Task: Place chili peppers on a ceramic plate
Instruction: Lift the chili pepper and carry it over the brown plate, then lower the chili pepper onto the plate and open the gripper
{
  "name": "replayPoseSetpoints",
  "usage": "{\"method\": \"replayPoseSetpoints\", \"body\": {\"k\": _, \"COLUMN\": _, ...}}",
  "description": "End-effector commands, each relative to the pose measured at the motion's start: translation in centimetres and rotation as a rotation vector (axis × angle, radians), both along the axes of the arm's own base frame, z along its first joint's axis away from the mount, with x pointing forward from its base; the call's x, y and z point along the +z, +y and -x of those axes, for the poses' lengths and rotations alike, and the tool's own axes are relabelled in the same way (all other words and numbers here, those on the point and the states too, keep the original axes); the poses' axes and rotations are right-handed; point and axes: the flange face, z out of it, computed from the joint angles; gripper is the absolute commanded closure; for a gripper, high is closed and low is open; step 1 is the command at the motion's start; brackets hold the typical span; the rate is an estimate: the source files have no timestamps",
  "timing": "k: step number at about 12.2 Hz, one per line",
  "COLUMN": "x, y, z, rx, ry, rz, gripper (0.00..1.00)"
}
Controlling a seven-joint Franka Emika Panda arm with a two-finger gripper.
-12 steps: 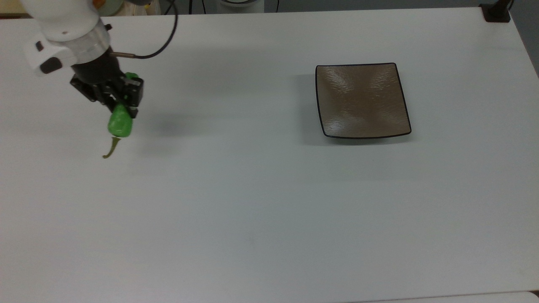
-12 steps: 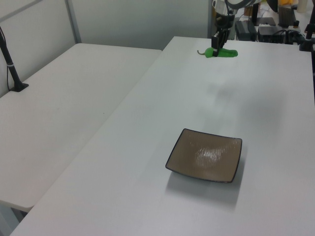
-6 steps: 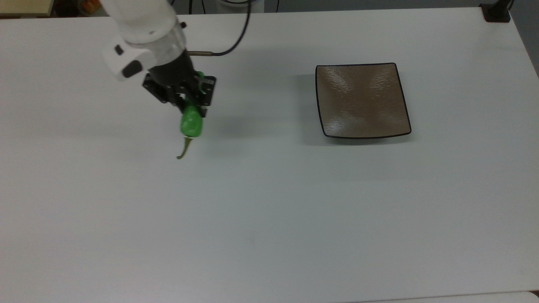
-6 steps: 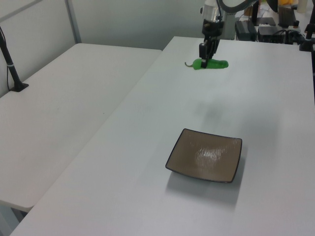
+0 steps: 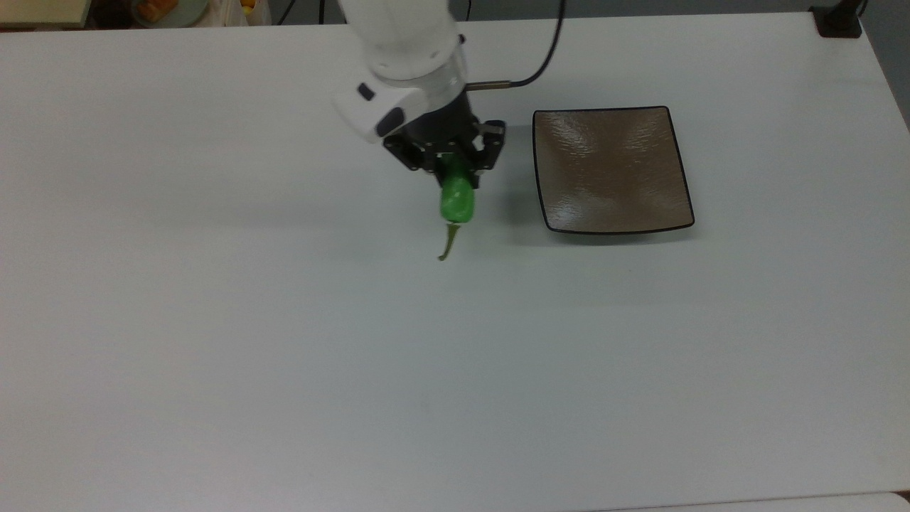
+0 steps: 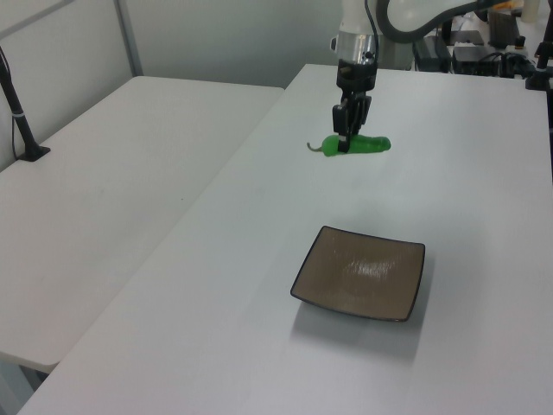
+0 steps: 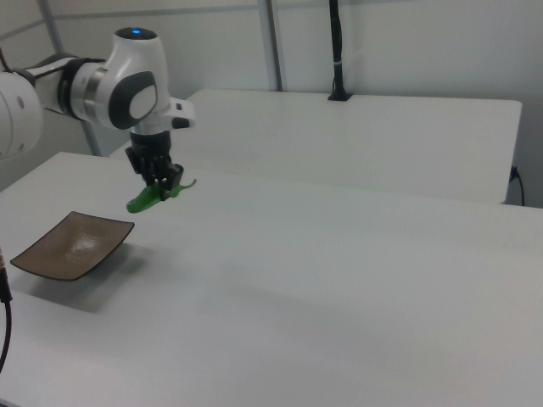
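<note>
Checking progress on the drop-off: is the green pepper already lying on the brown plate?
No, the chili pepper hangs in the gripper, beside the bare ceramic plate at the top view's left.

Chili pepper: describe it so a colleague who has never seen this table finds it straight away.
Start at the large white table and find the square glossy brown ceramic plate with its thin black rim. Just off the top view's left edge of that plate, the robot's black hand is shut on a bright green, glossy chili pepper. It is the scene's only green thing, with a thin olive stem trailing from one end.
</note>
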Motion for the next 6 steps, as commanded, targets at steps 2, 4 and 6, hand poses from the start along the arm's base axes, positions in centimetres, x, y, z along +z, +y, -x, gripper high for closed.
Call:
{"method": "replayPoseSetpoints", "body": {"k": 2, "x": -1.4, "y": 8.4, "z": 3.1, "rx": 0.002, "ry": -0.021, "rz": -0.045, "gripper": 0.83}}
{"method": "replayPoseSetpoints", "body": {"k": 4, "x": -2.4, "y": 12.3, "z": 4.3, "rx": 0.02, "ry": -0.035, "rz": -0.051, "gripper": 0.83}}
{"method": "replayPoseSetpoints", "body": {"k": 6, "x": -4.1, "y": 15.6, "z": 5.8, "rx": 0.048, "ry": -0.055, "rz": -0.061, "gripper": 0.83}}
